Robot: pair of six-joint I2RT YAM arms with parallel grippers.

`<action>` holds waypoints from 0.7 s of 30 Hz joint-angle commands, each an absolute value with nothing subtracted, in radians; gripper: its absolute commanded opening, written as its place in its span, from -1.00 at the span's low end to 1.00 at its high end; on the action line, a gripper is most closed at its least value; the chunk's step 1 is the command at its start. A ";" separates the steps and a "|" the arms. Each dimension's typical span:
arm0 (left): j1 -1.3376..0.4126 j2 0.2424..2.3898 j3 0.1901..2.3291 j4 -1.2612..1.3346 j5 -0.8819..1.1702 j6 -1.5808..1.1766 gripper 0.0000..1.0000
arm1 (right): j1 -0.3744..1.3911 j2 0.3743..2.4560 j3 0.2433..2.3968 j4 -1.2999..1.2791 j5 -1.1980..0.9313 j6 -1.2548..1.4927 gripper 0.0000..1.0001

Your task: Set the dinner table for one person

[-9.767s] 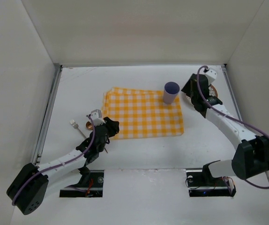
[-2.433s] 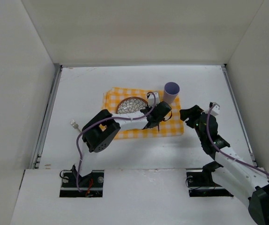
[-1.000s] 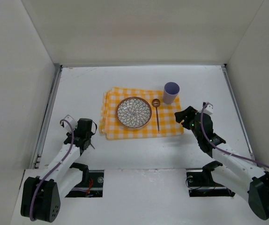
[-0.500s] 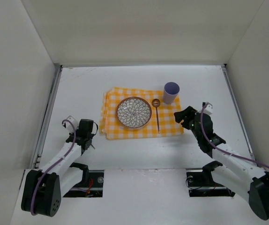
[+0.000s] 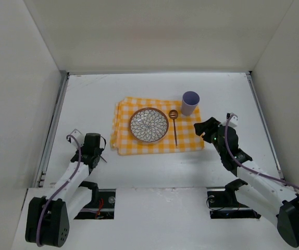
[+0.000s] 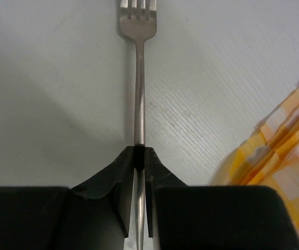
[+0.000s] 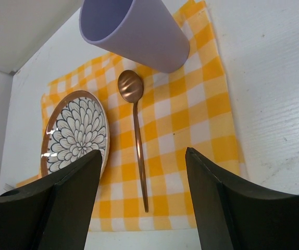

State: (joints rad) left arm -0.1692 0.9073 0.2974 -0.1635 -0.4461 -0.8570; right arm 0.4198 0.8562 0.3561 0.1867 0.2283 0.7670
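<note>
A steel fork (image 6: 138,78) lies on the white dinner table (image 5: 87,99), left of the yellow checked cloth (image 5: 191,138). My left gripper (image 6: 139,152) (image 5: 94,150) is shut on the fork's handle, tines pointing away. The top view hides most of the fork under the gripper. On the cloth sit a flower-patterned plate (image 5: 149,125), a copper spoon (image 5: 174,127) to its right and a purple cup (image 5: 190,103) at the far right corner. My right gripper (image 7: 143,151) (image 5: 208,130) hovers open at the cloth's right edge, holding nothing.
White walls close in the table on three sides, with metal rails (image 5: 55,120) along its left and right edges. Both arm bases stand at the near edge. The cloth's folded corner (image 6: 285,156) lies just right of the fork.
The left jaws have closed onto the fork handle over the last second. Earlier the left arm was over the cloth by the spoon; it is now back at the left. The right arm moved from the far right corner to the cloth's right edge.
</note>
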 commanded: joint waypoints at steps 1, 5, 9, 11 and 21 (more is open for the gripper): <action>-0.185 0.809 0.330 -0.208 -0.433 -0.809 -0.92 | 0.416 0.848 0.356 0.225 0.235 0.767 0.43; -0.263 0.794 0.452 -0.225 -0.430 -0.740 -0.91 | 0.420 0.867 0.360 0.232 0.232 0.767 0.43; -0.416 0.934 0.584 -0.189 -0.425 -0.615 -0.89 | 0.421 0.868 0.360 0.233 0.230 0.769 0.43; -0.484 1.024 0.642 -0.164 -0.436 -0.548 -0.89 | 0.421 0.867 0.359 0.235 0.235 0.767 0.43; -0.567 1.350 0.788 -0.049 -0.430 -0.353 -0.91 | 0.423 0.877 0.360 0.238 0.227 0.769 0.43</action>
State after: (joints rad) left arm -0.5613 1.3331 0.7357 -0.0921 -0.4290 -0.4557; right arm 0.4202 0.8787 0.3561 0.1875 0.2283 0.7670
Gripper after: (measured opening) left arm 0.090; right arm 0.713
